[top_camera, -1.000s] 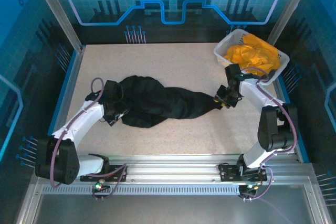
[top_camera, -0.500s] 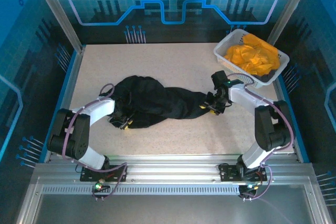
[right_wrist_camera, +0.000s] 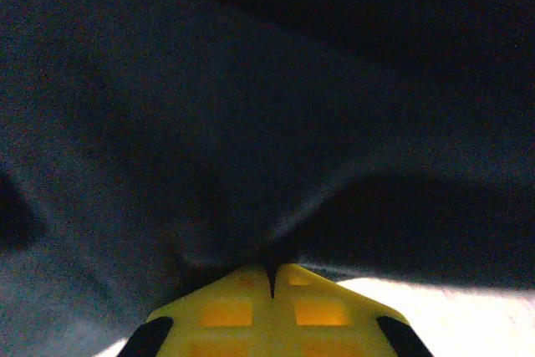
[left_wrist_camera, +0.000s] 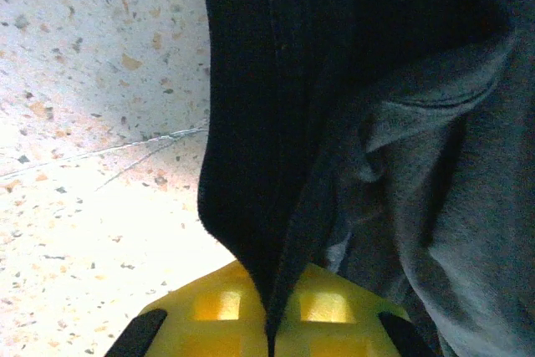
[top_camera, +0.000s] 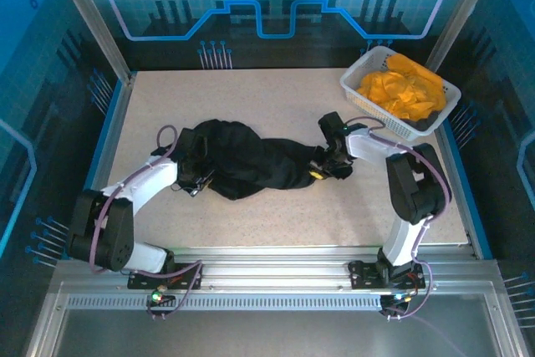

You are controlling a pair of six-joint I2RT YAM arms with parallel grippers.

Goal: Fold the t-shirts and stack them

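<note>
Where the overhead camera looks down, the black t-shirt [top_camera: 251, 165] lies bunched mid-worktop [top_camera: 276, 98], with the left gripper [top_camera: 197, 179] at its left end and the right gripper [top_camera: 321, 171] at its right. Orange-yellow t-shirts [top_camera: 401, 94] sit in the basket [top_camera: 354, 75]. Left wrist: yellow fingers [left_wrist_camera: 209, 313] pinched tight on a cloth edge. Right wrist: fingers closed on a fold.

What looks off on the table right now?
The black shirt lies bunched in a crumpled strip, not flat, with the left gripper and right gripper each pinching an end. The orange shirts sit heaped unfolded in the basket. Nothing looks spilled or torn.
</note>
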